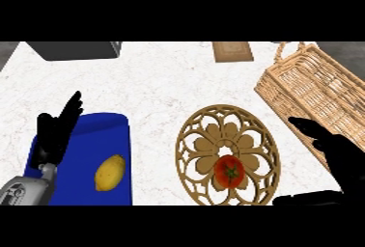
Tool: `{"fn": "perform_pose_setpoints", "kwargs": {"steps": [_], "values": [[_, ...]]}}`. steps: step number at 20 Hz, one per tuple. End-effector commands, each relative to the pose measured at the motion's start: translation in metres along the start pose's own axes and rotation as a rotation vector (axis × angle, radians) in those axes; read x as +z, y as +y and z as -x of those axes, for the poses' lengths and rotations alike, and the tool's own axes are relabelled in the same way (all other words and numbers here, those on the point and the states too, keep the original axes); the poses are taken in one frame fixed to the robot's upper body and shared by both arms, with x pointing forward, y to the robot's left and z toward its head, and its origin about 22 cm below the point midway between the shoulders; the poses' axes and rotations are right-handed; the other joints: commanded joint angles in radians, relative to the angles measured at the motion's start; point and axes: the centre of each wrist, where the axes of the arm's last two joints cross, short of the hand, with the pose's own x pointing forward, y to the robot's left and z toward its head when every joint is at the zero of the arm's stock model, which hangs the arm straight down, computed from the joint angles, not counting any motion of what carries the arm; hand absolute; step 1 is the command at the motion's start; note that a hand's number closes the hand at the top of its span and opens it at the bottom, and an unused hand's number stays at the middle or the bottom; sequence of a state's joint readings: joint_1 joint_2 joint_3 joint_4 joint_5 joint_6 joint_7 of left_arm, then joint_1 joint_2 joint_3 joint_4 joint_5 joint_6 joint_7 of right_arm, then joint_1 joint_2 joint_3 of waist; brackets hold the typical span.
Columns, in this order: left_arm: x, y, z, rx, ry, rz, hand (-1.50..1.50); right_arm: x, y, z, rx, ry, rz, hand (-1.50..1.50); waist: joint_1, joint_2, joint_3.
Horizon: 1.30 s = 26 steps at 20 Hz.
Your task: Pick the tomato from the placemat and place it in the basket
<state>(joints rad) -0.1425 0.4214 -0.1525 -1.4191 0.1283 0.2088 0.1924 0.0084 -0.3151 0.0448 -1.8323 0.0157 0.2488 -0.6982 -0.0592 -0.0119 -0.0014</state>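
1. I see the glossy red tomato [229,172] on the round wooden fretwork placemat [228,155], toward its near edge.
2. The woven wicker basket [314,82] sits at the counter's far right corner.
3. My right hand [342,159] hangs open beside the placemat, holding nothing.
4. My left hand [55,130] rests open, fingers up.

One tomato [229,172], one lemon [110,173], one round wooden placemat [228,155], one blue mat [100,159], and one wicker basket [314,91] sit on the tabletop [164,82]. One dark box [75,49] and one small wooden board [232,51] lie at the far edge. Two robot hands show: left [57,132], right [335,159].
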Motion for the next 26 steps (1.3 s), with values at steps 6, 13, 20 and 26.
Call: {"fn": "perform_pose_setpoints", "kwargs": {"steps": [6,13,20,26], "values": [[-0.001,0.003,0.015,-0.014,0.015,-0.006,0.0,0.013,-0.08,-0.071,0.377,0.273,-0.536,-1.5,0.011,0.006,-0.002],[-0.017,0.007,-0.02,0.003,-0.024,0.017,0.0,0.021,-0.08,-0.105,0.354,0.324,-0.639,-1.5,0.043,0.01,0.001],[-0.022,-0.012,-0.017,0.002,-0.02,0.034,0.0,0.029,-0.047,-0.1,0.343,0.346,-0.56,-1.5,0.051,0.011,0.001],[-0.016,-0.007,-0.022,-0.01,-0.015,0.047,0.0,0.029,-0.051,-0.072,0.388,0.342,-0.439,-1.5,0.06,0.012,0.001]]}}
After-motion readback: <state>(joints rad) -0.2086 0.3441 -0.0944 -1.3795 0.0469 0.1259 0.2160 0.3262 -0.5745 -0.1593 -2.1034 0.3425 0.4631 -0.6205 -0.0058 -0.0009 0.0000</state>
